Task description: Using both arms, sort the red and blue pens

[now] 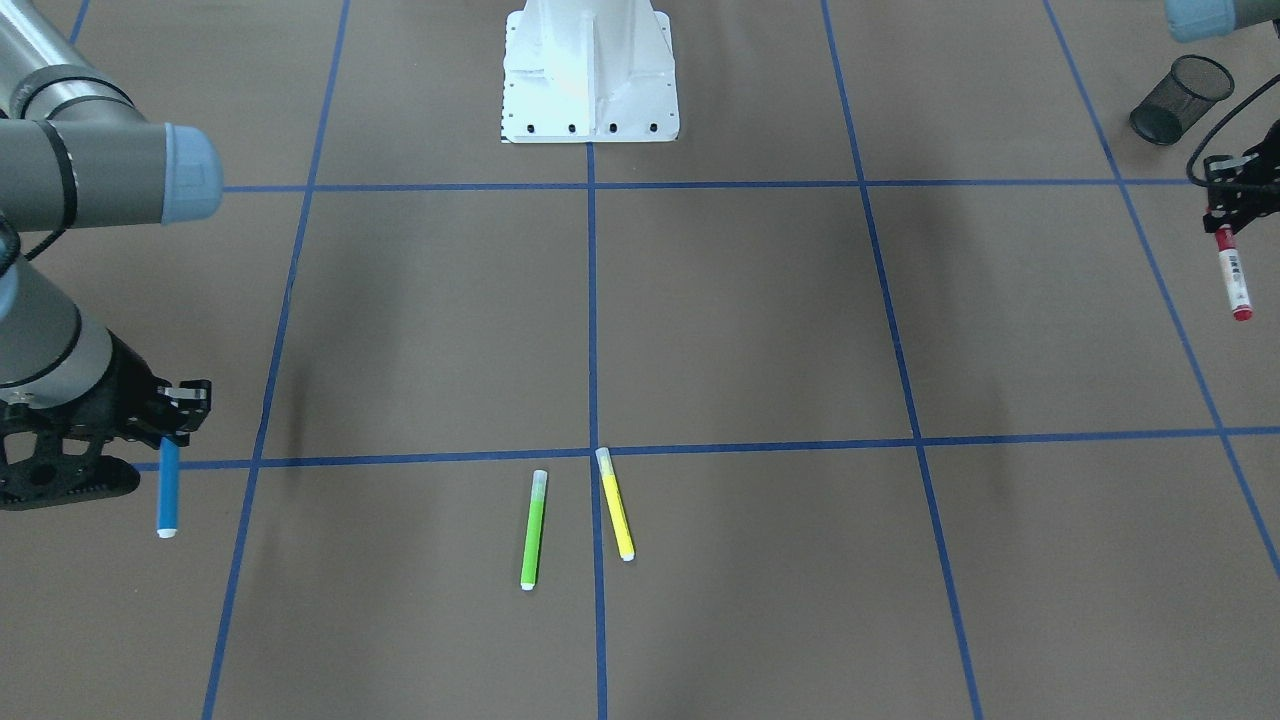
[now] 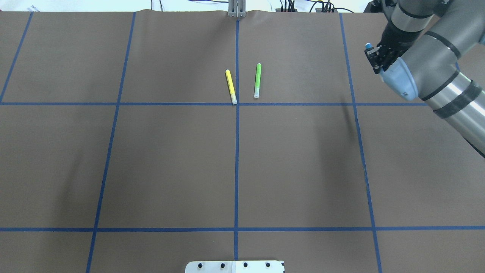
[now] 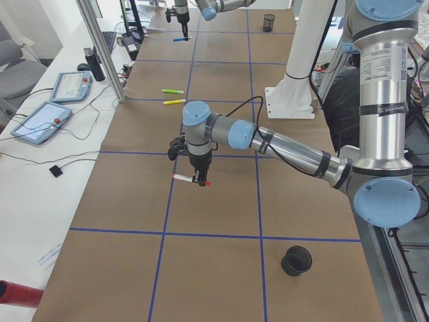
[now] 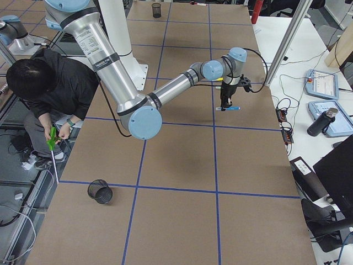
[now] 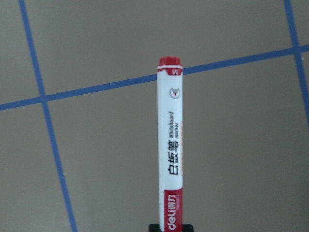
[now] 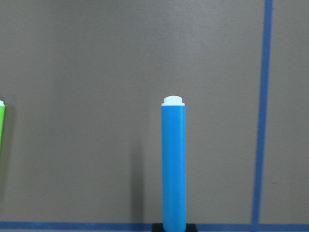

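Observation:
My left gripper is shut on the red pen, a white barrel with red ends and a printed label. It grips the pen near one end and holds it above the table, as the left wrist view shows close up. My right gripper is shut on the blue pen, also near one end and off the surface. The right wrist view shows that blue pen over the grey-brown table top. In the overhead view only my right gripper shows, at the far right.
A green marker and a yellow marker lie side by side at the table's middle. One black mesh cup stands upright near the left arm, another black cup stands at the other end. A person crouches beside the table.

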